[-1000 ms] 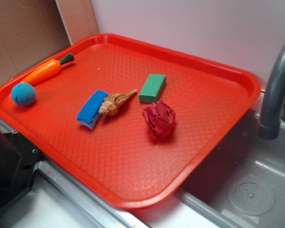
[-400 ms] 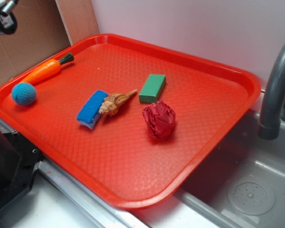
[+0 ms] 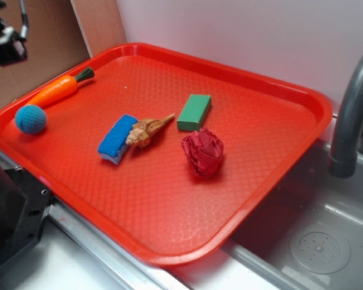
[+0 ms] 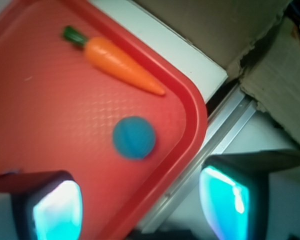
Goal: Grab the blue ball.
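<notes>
The gripper [image 4: 140,205] has two dark, blocky fingers [image 4: 42,202] — each faced with a glossy pad that glows cyan-turquoise in the wrist view. Above the carrot [image 3: 59,89], exterior view, a black boxy body shows — thin dark cable looping beside it.

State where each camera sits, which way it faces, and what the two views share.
Exterior: off the tray's near corner, looking down and across at the whole tray; the gripper shows at the top left.
Wrist: on the arm, looking down past two wide-apart fingers at the tray's corner.
Shared: the blue ball, the carrot and the tray's rim.
</notes>
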{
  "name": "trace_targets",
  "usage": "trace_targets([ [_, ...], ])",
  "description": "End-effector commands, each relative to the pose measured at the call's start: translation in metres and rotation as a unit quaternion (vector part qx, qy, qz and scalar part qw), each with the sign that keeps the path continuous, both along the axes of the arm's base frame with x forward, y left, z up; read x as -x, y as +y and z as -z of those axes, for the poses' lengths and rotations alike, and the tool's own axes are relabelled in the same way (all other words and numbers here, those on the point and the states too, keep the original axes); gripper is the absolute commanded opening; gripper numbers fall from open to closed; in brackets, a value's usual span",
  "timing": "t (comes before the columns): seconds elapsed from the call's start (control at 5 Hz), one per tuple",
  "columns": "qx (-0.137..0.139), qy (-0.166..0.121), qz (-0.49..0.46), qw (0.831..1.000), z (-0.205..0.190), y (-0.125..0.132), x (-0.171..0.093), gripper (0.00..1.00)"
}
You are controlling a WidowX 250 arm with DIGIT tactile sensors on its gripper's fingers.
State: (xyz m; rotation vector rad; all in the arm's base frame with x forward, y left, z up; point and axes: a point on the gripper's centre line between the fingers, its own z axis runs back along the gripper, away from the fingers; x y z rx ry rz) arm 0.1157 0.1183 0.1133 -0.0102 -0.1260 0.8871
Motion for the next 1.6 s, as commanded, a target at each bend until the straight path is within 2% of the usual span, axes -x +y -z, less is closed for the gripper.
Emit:
trace_targets([
  [0.0, 0.003, 0.025, -0.002, 1.000, 0.053, 0.022, 0.002, 1.00],
  [0.2, 0.019, 0.035, 0.012, 0.999, 0.080, 0.010, -0.006, 1.00],
  [0.4, 0.009, 0.017, 0.063, 0.998, 0.079, -0.008, -0.021, 0.78],
  [0.6, 0.015, -0.014, 0.124, 0.992, 0.069, -0.019, -0.025, 0.00],
  [0.8, 0.014, -0.012, 0.144, 0.989, 0.052, -0.032, -0.044, 0.00],
  [1.0, 0.053, -0.003, 0.222, 0.974, 0.029, -0.041, -0.047, 0.00],
  [1.2, 0.048, -0.015, 0.312, 0.949, -0.021, -0.055, -0.046, 0.00],
  [1.4, 0.040, -0.006, 0.320, 0.947, -0.071, -0.064, -0.033, 0.00],
])
